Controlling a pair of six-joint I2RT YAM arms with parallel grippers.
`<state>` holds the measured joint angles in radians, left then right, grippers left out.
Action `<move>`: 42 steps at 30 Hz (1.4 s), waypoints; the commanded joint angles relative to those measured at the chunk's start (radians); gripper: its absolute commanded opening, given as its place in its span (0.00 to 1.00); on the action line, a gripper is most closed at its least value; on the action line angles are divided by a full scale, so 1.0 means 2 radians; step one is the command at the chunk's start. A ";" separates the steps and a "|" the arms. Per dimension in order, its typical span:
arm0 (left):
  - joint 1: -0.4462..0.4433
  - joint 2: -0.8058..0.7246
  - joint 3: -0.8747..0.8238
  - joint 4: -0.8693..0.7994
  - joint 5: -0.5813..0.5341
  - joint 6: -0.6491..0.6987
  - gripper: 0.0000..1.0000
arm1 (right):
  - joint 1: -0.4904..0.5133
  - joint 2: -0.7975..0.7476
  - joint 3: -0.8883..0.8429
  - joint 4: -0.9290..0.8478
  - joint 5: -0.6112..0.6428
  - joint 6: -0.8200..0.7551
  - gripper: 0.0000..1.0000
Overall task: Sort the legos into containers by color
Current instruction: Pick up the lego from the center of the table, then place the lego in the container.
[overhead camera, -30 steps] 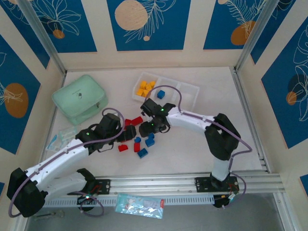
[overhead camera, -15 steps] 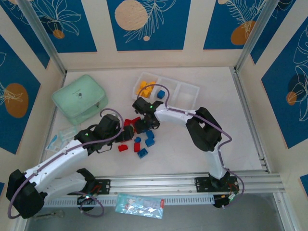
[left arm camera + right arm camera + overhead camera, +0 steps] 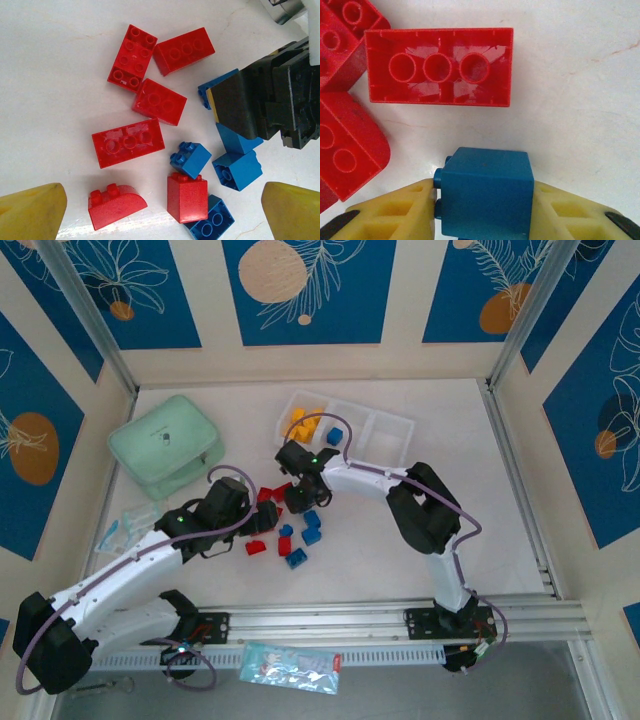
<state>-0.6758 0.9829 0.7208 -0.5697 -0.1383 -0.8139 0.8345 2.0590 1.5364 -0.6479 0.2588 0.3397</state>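
Blue plastic sits squarely in my right hand (image 3: 484, 200): one blue brick (image 3: 485, 185), pressed on both sides by the yellow fingers (image 3: 395, 215), close over the white table (image 3: 580, 100). Just beyond it lies a long red brick (image 3: 439, 66), turned studs-down so its hollow tubes face up. A rounded red brick (image 3: 347, 150) lies to its left. My left hand (image 3: 161, 205) hangs above the loose bricks with its fingers spread wide and nothing held. Below it I count six red legos (image 3: 160, 101) scattered on the table and several blue legos (image 3: 237, 170) near them, some touching. The dark body of the right hand is at the edge of that cluster. From overhead, both hands meet over this pile at mid-table. The translucent tray (image 3: 392, 435) stands farther back. Its left compartment holds yellow-orange bricks (image 3: 303, 424). A blue one (image 3: 334, 436) sits right by the divider, and I cannot tell which compartment it is in. A mint-green case (image 3: 165, 445) rests at far left.
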 commanded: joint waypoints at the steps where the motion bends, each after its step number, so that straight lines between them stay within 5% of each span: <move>1: 0.005 0.004 0.016 -0.010 0.013 0.007 0.99 | -0.009 -0.043 0.004 -0.010 -0.003 -0.006 0.43; 11: 0.005 0.066 0.060 0.034 0.033 0.030 0.99 | -0.080 -0.087 0.044 -0.034 0.006 -0.011 0.43; 24: 0.006 0.167 0.144 0.079 0.041 0.059 0.99 | -0.173 0.051 0.216 -0.071 0.034 -0.045 0.43; 32: 0.010 0.197 0.171 0.085 0.051 0.065 0.99 | -0.192 0.136 0.330 -0.116 0.064 -0.061 0.51; 42: 0.014 0.184 0.169 0.077 0.051 0.067 0.99 | -0.167 0.060 0.276 -0.102 0.041 -0.060 0.61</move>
<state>-0.6582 1.3735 1.0336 -0.4038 -0.0517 -0.6979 0.4652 2.2993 2.1345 -0.8448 0.3672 0.2245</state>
